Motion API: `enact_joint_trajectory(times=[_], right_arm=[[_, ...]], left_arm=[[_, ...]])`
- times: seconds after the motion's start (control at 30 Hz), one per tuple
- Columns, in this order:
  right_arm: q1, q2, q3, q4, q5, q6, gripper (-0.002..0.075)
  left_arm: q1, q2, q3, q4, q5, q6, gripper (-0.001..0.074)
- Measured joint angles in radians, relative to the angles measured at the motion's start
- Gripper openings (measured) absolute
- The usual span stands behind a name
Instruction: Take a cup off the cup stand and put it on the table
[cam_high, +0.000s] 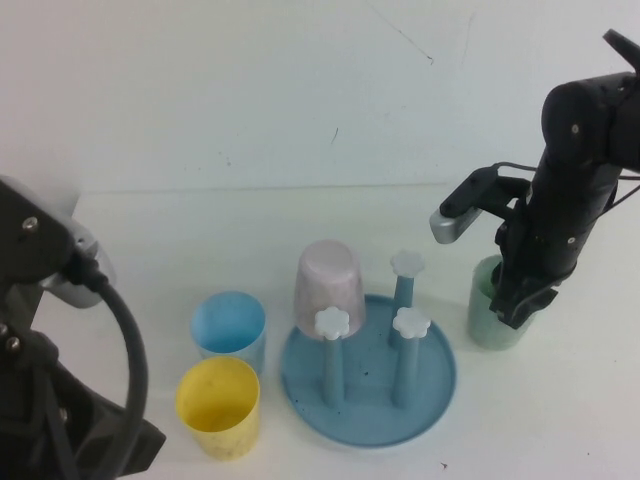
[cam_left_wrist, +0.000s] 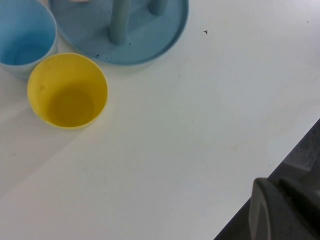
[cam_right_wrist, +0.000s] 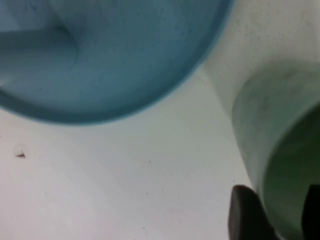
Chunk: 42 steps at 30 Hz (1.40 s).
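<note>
White tabletop fills most of what we see, and the table (cam_high: 200, 220) runs back to a pale wall behind it. Near the middle sits the cup stand (cam_high: 368, 375), a round blue tray with upright blue pegs capped by white flower shapes. A pinkish-white speckled cup (cam_high: 328, 285) hangs upside down on one of its rear pegs, while three other pegs stand bare. Just beside the stand on the robot's left, a light blue cup (cam_high: 229, 330) stands upright with its mouth up, and a yellow cup (cam_high: 218, 405) stands upright in front of it, the two nearly touching.

On the robot's right of the stand, close to its rim but apart from it, we find the cup (cam_high: 490, 305), mint green, upright on the table with its mouth up. Our right gripper (cam_high: 520, 305) reaches down over it, and in the right wrist view its dark fingertips (cam_right_wrist: 247, 215) straddle the cup's wall (cam_right_wrist: 260, 130), one outside and one inside the mouth. The jaws are opening on the cup's rim, letting it go.

Our left gripper (cam_left_wrist: 280, 210) sits high above the near left corner of the table, well apart from all the cups. Its jaws are shut on nothing.
</note>
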Motion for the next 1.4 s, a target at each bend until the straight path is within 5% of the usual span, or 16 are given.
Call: enact_joint_trajectory(times=[0.17,0.4,0.77,1.07,1.4], right_arm=[[0.0,0.0,-0.077,0.0,0.073,0.007,0.0314],[0.0,-0.046,-0.119,0.0,0.105,0.05,0.0325],[0.0,-0.353,-0.089,0.102,0.12,0.016,0.0018],[0.0,-0.739,0.259,0.111,-0.048,-0.013,-0.0001],[0.0,-1.173,0.741,0.132,-0.298,0.0,-0.0001]], left_arm=[[0.0,0.0,0.0,0.0,0.0,0.0,-0.0001],[0.0,-0.038,0.03,0.04,-0.125,0.002,-0.0001],[0.0,-0.295,0.361,0.255,-0.576,-0.056,-0.0001],[0.0,-0.502,0.653,0.28,-0.808,-0.068,-0.0001],[0.0,-0.527,0.766,0.28,-0.923,-0.083,-0.0001]])
